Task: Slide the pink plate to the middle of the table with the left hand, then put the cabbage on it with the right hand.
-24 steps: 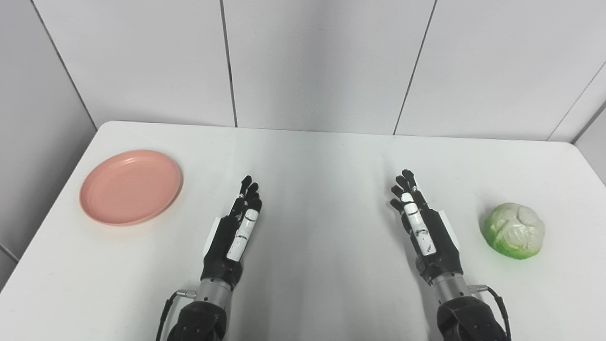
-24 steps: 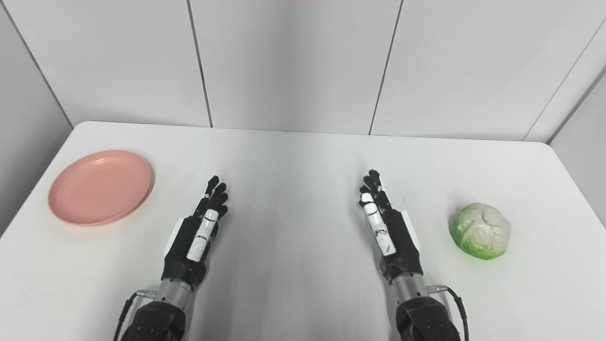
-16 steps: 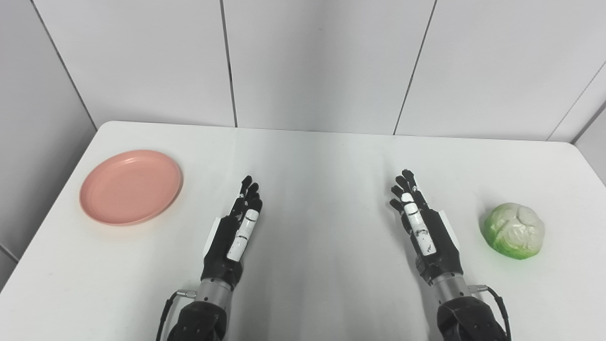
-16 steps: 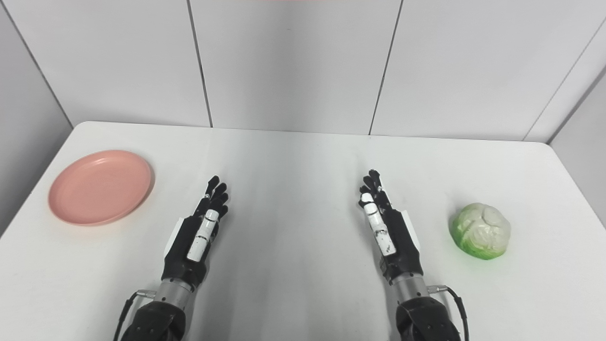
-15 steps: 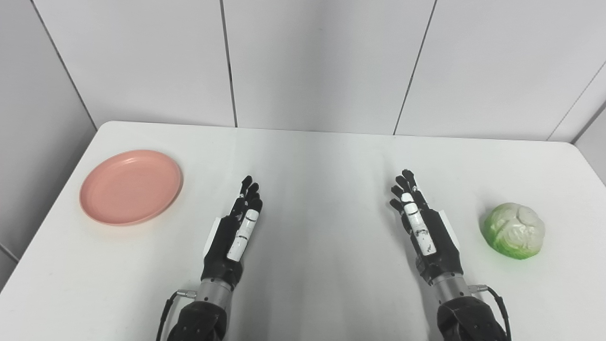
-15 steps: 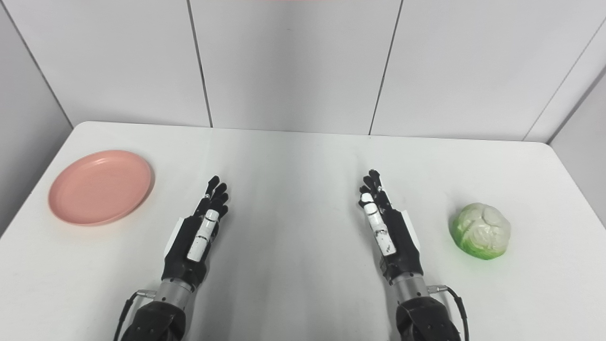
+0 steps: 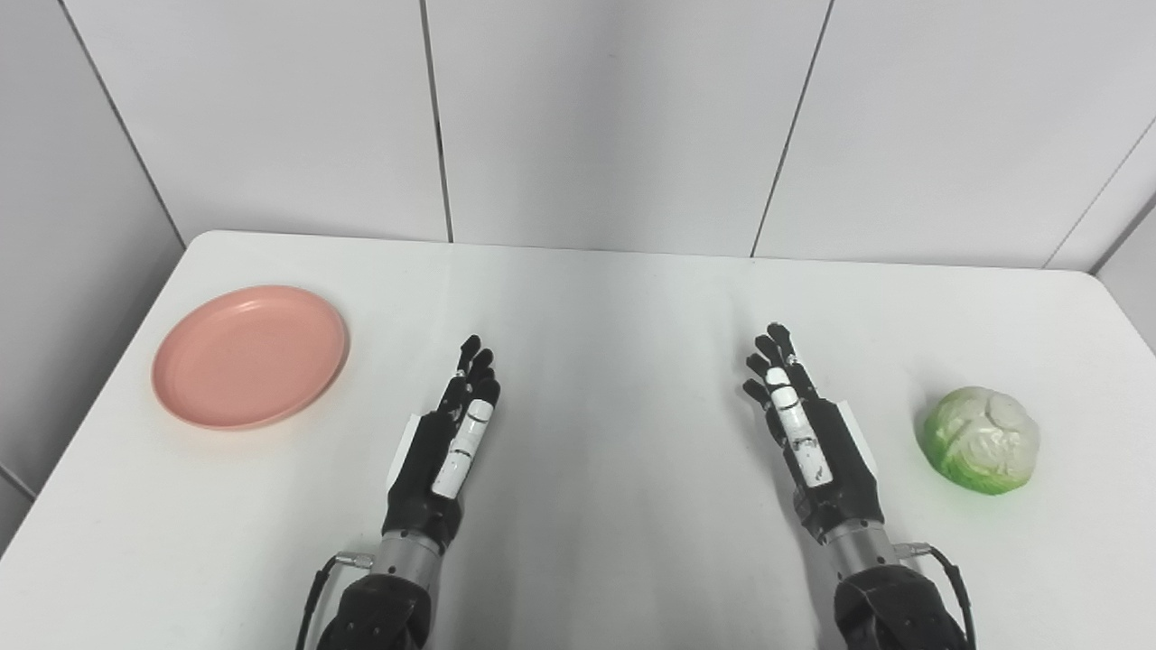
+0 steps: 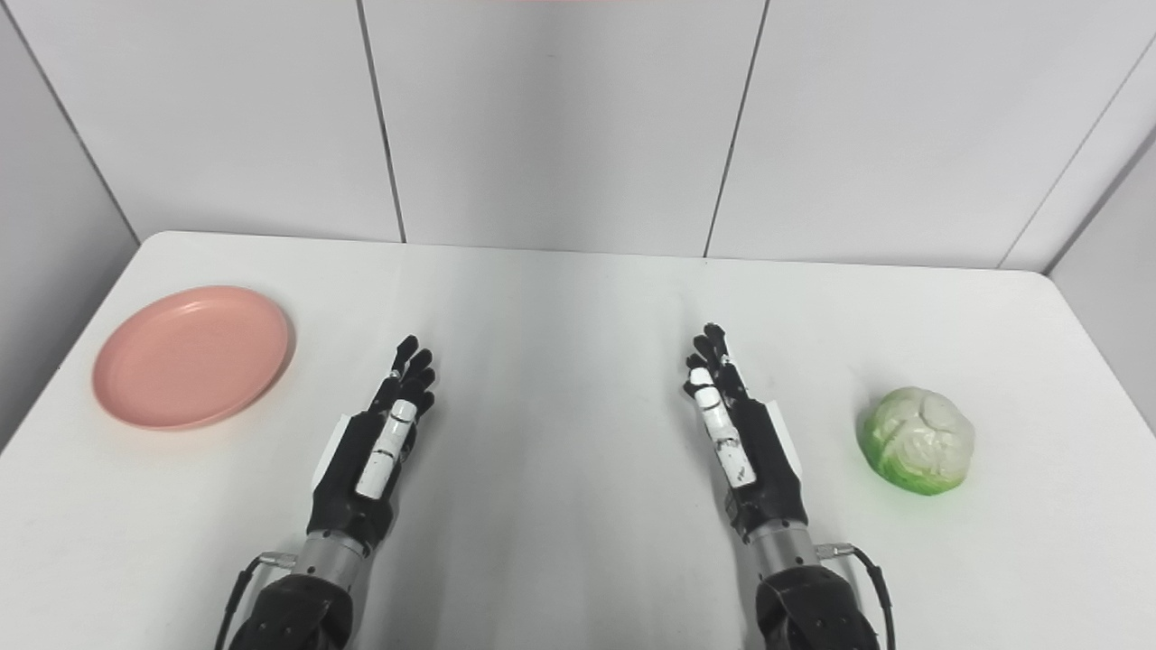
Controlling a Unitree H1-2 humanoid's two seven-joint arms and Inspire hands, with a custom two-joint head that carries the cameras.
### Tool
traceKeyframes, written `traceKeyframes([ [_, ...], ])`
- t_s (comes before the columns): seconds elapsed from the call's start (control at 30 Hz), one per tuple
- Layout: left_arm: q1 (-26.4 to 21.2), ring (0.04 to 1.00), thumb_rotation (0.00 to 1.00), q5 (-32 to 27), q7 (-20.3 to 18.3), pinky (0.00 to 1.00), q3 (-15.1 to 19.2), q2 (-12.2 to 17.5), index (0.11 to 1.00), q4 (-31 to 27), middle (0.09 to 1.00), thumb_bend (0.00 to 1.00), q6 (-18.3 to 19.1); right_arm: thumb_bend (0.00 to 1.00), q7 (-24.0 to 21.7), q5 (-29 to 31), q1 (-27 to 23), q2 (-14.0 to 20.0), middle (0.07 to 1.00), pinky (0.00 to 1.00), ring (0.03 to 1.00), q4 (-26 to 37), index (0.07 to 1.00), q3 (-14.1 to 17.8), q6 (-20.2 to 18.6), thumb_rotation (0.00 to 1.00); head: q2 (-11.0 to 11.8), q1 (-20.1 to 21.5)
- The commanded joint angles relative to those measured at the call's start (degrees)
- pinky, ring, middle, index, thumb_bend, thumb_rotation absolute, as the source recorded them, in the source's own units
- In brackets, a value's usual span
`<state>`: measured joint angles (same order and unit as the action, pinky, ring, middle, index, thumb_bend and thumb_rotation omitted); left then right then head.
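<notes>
Left robot hand (image 7: pixel 447 442) and right robot hand (image 7: pixel 808 438) lie extended over the near desk (image 7: pixel 614 307), fingers straight, holding nothing. Pink plate (image 7: pixel 249 356) far left; cabbage (image 7: pixel 980 440) right, both untouched.

No readable text, it seems.

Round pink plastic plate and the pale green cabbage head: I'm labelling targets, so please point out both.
Round pink plastic plate (image 7: pixel 249 357): left eye view, on its flat inner floor.
Pale green cabbage head (image 8: pixel 918 438): right eye view, on the top of its leafy dome.
</notes>
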<state>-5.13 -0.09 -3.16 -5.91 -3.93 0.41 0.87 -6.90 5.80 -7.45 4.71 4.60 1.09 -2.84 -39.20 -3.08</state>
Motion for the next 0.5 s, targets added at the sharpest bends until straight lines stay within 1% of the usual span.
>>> traceKeyframes([
  [0.0,-1.3,1.000,0.83,0.2,-0.4,1.00,-0.4,0.0,1.000,-1.9,1.000,0.63,-1.3,0.62,-0.1,0.5,-1.5,0.1,0.979,0.95,0.966,1.3,1.000,0.1,0.6,0.86,0.0,0.0],
  [0.07,-1.3,1.000,0.83,0.2,-0.4,1.00,-0.5,0.0,1.000,-2.0,1.000,0.64,-1.2,0.62,-0.1,0.5,-1.5,0.2,0.980,0.95,0.967,1.3,1.000,0.1,0.6,0.85,0.0,0.0],
  [0.2,-1.3,1.000,0.83,0.2,-0.5,1.00,-0.5,0.0,1.000,-2.3,1.000,0.63,-0.7,0.63,-0.2,0.4,-1.6,0.3,0.980,0.95,0.965,1.2,1.000,0.0,0.8,0.85,0.0,0.0],
  [0.47,-1.4,1.000,0.84,0.5,-0.4,1.00,-0.6,0.1,1.000,-2.2,1.000,0.63,-0.9,0.62,0.0,0.2,-1.5,0.2,0.978,0.95,0.965,1.3,1.000,0.0,0.7,0.86,0.1,-0.1],
])
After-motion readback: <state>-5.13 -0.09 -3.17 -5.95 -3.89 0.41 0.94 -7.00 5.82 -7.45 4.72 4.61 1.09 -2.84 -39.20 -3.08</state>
